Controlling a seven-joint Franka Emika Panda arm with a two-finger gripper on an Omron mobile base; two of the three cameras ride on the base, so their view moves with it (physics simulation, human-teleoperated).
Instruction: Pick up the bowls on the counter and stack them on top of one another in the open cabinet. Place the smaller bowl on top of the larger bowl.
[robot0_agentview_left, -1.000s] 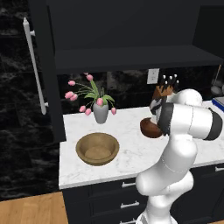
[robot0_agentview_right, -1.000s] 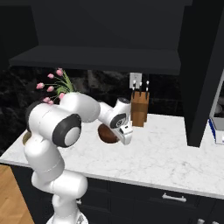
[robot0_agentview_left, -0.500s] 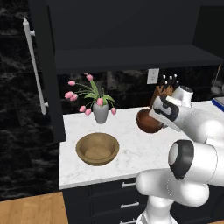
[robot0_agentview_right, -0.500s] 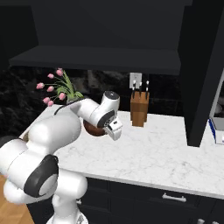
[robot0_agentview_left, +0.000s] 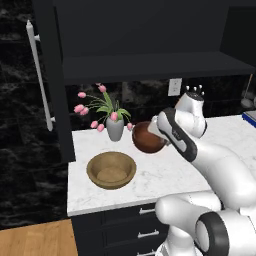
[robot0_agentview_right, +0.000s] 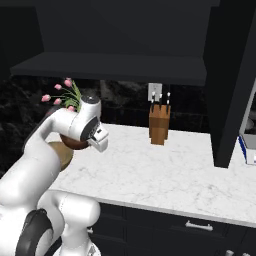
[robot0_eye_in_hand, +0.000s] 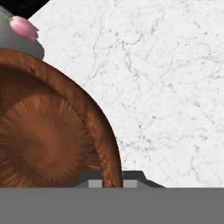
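The smaller bowl (robot0_agentview_left: 146, 138), glossy dark reddish-brown, hangs tilted above the counter (robot0_agentview_left: 155, 175), just right of the flower vase. My gripper (robot0_agentview_left: 157, 131) is shut on its rim. In the hand view the smaller bowl (robot0_eye_in_hand: 43, 140) takes up the left side, and my gripper (robot0_eye_in_hand: 111, 181) pinches its rim at the bottom edge. The larger bowl (robot0_agentview_left: 111, 170), wide and light tan, rests on the counter at front left, below and left of the held bowl. The open cabinet's dark shelf (robot0_agentview_left: 150, 65) runs above both. From the right, the larger bowl (robot0_agentview_right: 60, 154) peeks out behind my arm.
A grey vase of pink tulips (robot0_agentview_left: 114, 127) stands close to the held bowl, on its left. A knife block (robot0_agentview_right: 159, 125) stands at the back wall under an outlet. The cabinet door with a white bar handle (robot0_agentview_left: 40, 80) stands open at the left. Dark drawers (robot0_agentview_left: 140, 230) lie below the counter.
The arm has swung and carried the smaller bowl leftward and slightly up, from mid-counter to beside the vase. The larger bowl has not moved.
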